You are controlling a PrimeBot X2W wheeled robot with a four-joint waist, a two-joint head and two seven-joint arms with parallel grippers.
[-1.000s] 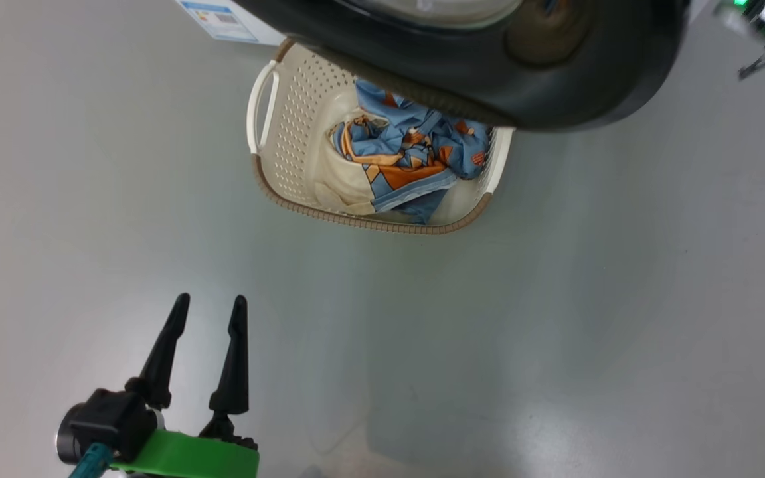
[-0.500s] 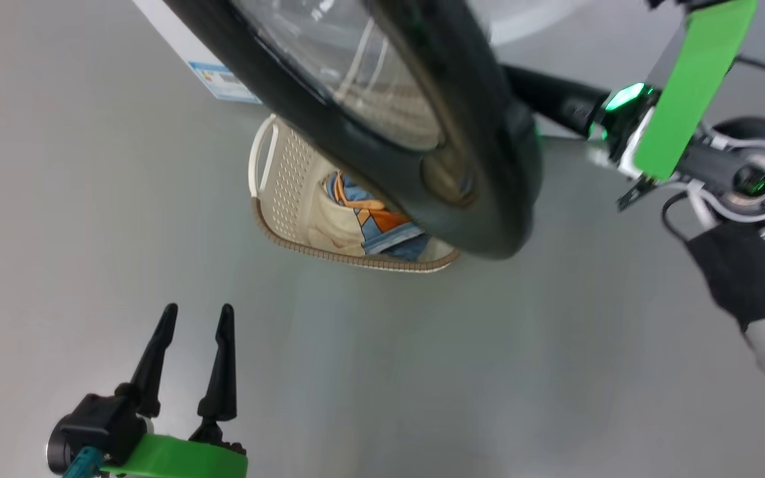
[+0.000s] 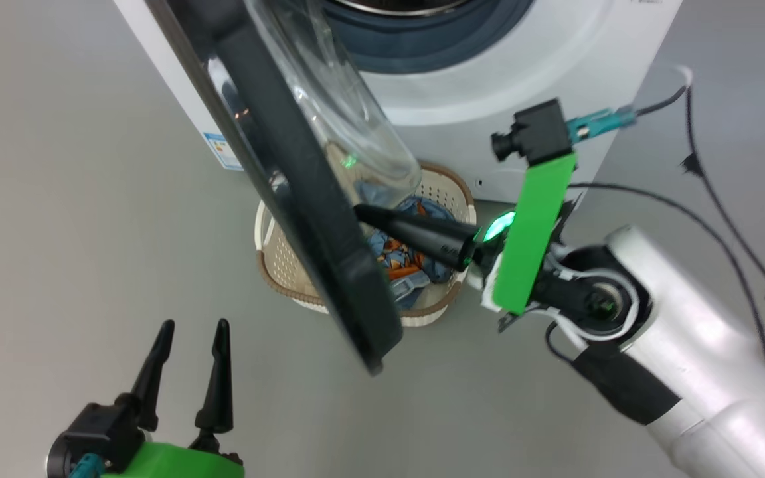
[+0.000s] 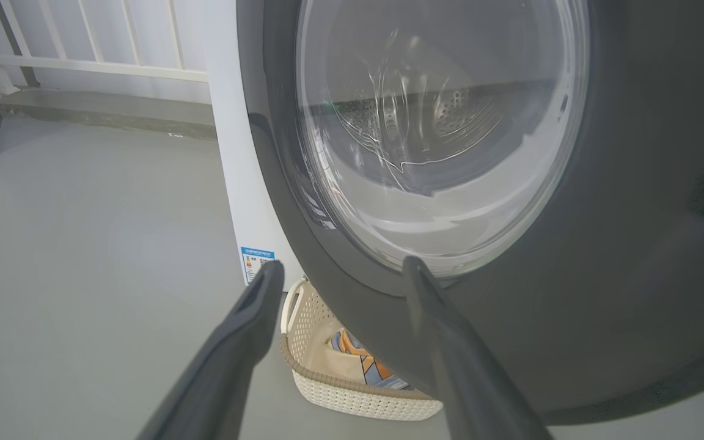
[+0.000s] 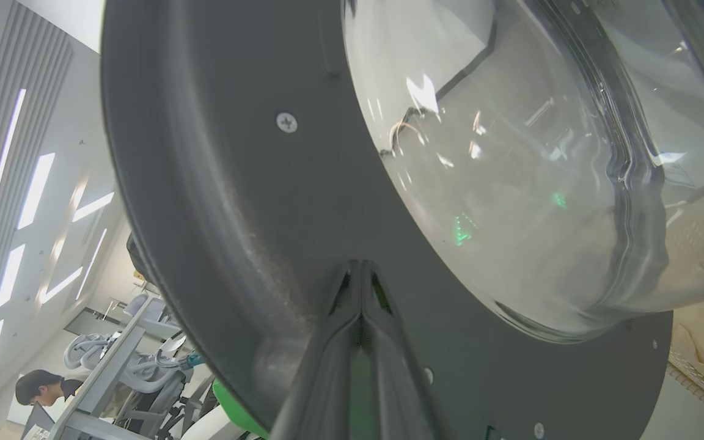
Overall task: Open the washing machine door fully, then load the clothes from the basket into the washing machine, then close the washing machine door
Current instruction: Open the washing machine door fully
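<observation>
Down at the left of the head view, the left gripper hangs over the grey floor. Its two dark fingers are spread wide with nothing between them, and it touches nothing. In the left wrist view those fingers point at the front of the door. Next comes the blue label sticker on the side of the white washing machine. The washing machine door stands open, swung out from the machine, and the head camera sees its black rim from the edge. Its clear glass bowl bulges toward the machine. Under the door, on the floor just in front of the machine, sits the cream basket. The blue and orange clothes lie inside it. To the right, the right gripper has its fingers pressed tight together, holding nothing. Their tips rest against the inner side of the door, on the black rim beside the glass bowl. Behind the fingers is a green plate with a small black camera on top. Black cables hang at the far right.
</observation>
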